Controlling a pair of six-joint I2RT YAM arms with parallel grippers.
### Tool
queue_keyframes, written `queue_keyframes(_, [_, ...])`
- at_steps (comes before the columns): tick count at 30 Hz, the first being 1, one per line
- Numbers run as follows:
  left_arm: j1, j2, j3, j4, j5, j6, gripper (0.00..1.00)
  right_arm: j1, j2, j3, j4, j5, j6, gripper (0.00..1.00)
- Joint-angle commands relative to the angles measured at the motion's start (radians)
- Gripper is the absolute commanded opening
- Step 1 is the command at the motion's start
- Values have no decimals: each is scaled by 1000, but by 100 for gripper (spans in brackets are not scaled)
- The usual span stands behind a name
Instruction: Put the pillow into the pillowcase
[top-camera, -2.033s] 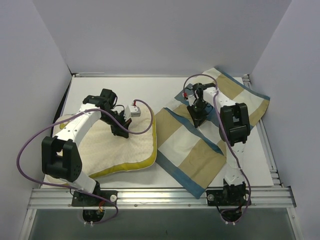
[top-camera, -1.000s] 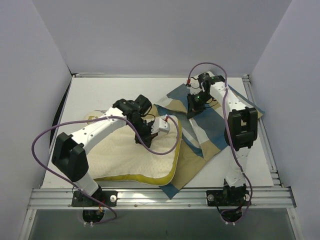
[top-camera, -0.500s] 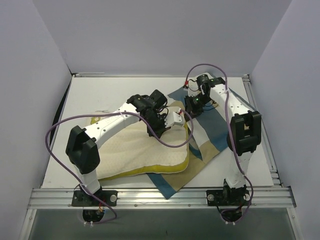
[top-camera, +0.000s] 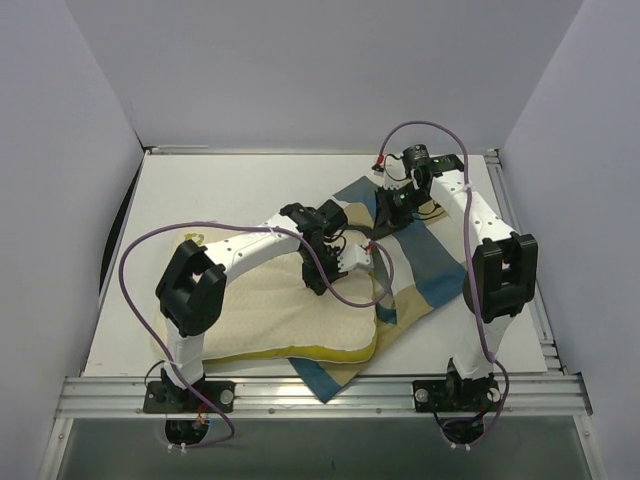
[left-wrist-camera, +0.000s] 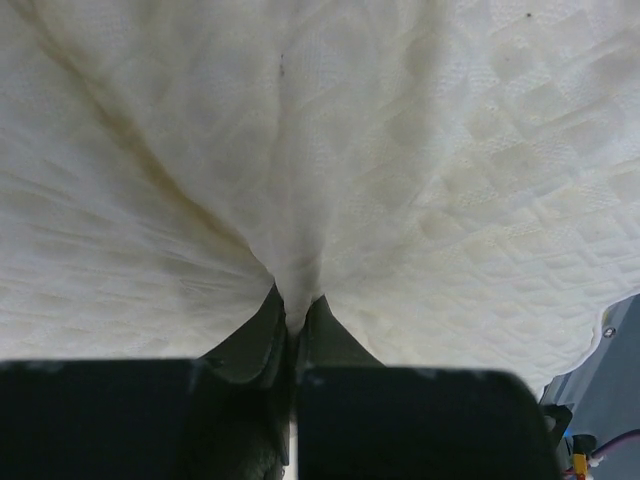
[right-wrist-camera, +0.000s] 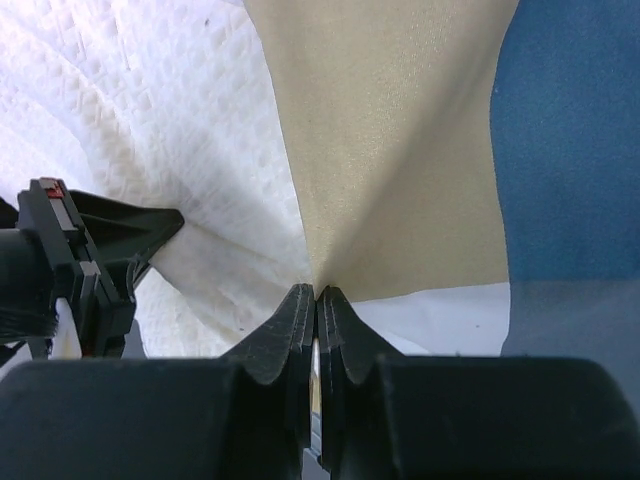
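Note:
The cream-white pillow (top-camera: 265, 310) with yellow piping lies at the front middle of the table, its right end over the blue-tan checked pillowcase (top-camera: 430, 265). My left gripper (top-camera: 318, 278) is shut on a pinched fold of the pillow (left-wrist-camera: 300, 180), as the left wrist view shows. My right gripper (top-camera: 385, 222) is shut on the pillowcase's edge; in the right wrist view its jaws (right-wrist-camera: 315, 300) pinch tan and white cloth (right-wrist-camera: 400, 170), with the pillow's bumpy knit (right-wrist-camera: 170, 130) to the left.
White walls stand on the left, back and right. A metal rail (top-camera: 320, 390) runs along the table's front edge. Purple cables loop off both arms. Bare white table (top-camera: 220, 190) shows at the back left.
My left gripper has dragged the pillow to the right, onto the pillowcase. My right gripper has pulled the pillowcase's edge toward the back, and the cloth has bunched and folded under the pillow.

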Motion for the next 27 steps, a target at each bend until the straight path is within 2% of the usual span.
queue_keyframes(1, [14,-14,5,45,58,-15,0,3,-68,-61,-41,-32,-12,0])
queue_keyframes(5, [14,-66,149,106,98,-112,0,16,-82,-115,-38,-50,-27,0])
queue_keyframes(10, [39,92,291,140,-37,-182,0,37,-91,-121,-31,-67,-20,0])
queue_keyframes(11, [86,115,298,166,-51,-268,0,36,-94,-124,-33,-67,-18,0])
queue_keyframes(14, [181,146,262,313,-94,-467,0,31,-105,-134,-31,-38,-20,0])
queue_keyframes(15, [195,126,233,409,-111,-500,0,30,-108,-137,-30,-29,-20,0])
queue_keyframes(17, [203,101,135,483,-151,-543,0,25,-103,-135,-30,17,-15,1])
queue_keyframes(18, [195,95,116,503,-154,-545,0,23,-100,-134,-30,35,-14,3])
queue_keyframes(19, [192,92,102,505,-155,-543,0,19,-99,-140,-28,83,-15,9])
queue_keyframes(20, [188,89,96,505,-140,-535,7,13,-100,-146,-28,100,-18,14])
queue_keyframes(21, [188,71,90,498,-110,-525,28,-3,-106,-169,-30,117,-18,21])
queue_keyframes(22, [188,57,73,494,-85,-509,39,-15,-113,-184,-30,127,-18,34])
queue_keyframes(24, [186,-16,49,484,-10,-445,55,-39,-142,-221,-28,154,-26,36])
queue_keyframes(26, [185,-79,-8,476,53,-355,86,-46,-165,-285,-27,178,-43,44])
queue_keyframes(27, [180,-142,-31,464,87,-319,90,-44,-180,-305,-24,180,-46,44])
